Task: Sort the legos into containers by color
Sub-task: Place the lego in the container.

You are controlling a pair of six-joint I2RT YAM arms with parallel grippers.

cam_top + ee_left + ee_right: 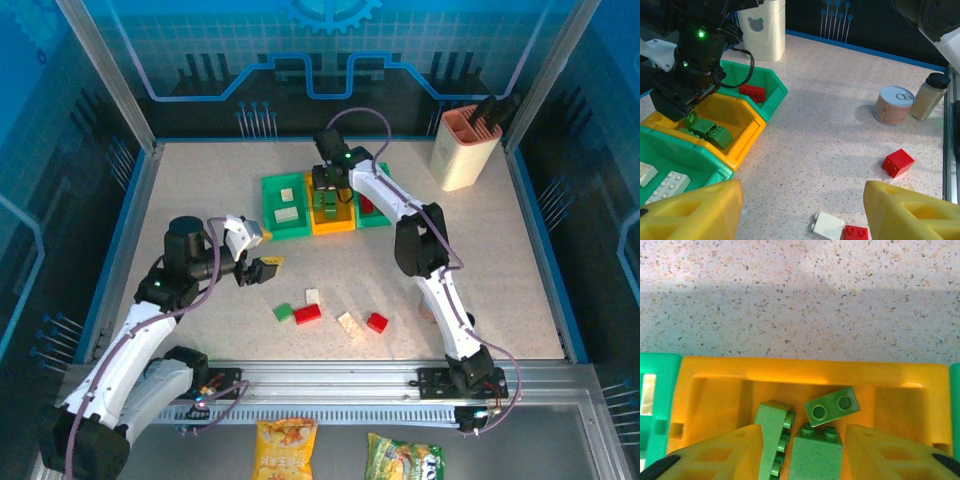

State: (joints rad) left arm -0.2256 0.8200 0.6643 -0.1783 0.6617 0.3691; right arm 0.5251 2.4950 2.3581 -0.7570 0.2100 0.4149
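My right tool [805, 434] hangs over the yellow bin [715, 372], the middle 1 of 3 bins in a row, and its fingers [715, 455] stand spread, wider than the green brick [816, 455] that lies on its side between them; I am not pinching it. A 2nd green brick [774, 432] lies on its side in the gap beside my left finger, and a 3rd green brick [832, 407] lies tilted just beyond, all 3 within the yellow walls. From my left wrist I see the left green bin [685, 160] holding 2 cream bricks [671, 182] and the right green bin [776, 97] holding 1 red brick [752, 92]. My left tool [258, 268] hovers over the tabletop [200, 190], near the bins on their left and nearer to me, its fingers wide apart with nothing between them. 5 loose bricks [307, 313] lie on the tabletop between the bins and my bases: 1 green, 2 red and 2 cream or white, the green and 1 red touching or nearly so. A can [894, 105] and a shaker [929, 96] stand just beside each other, and a cream holder [465, 148] stands in the far right corner
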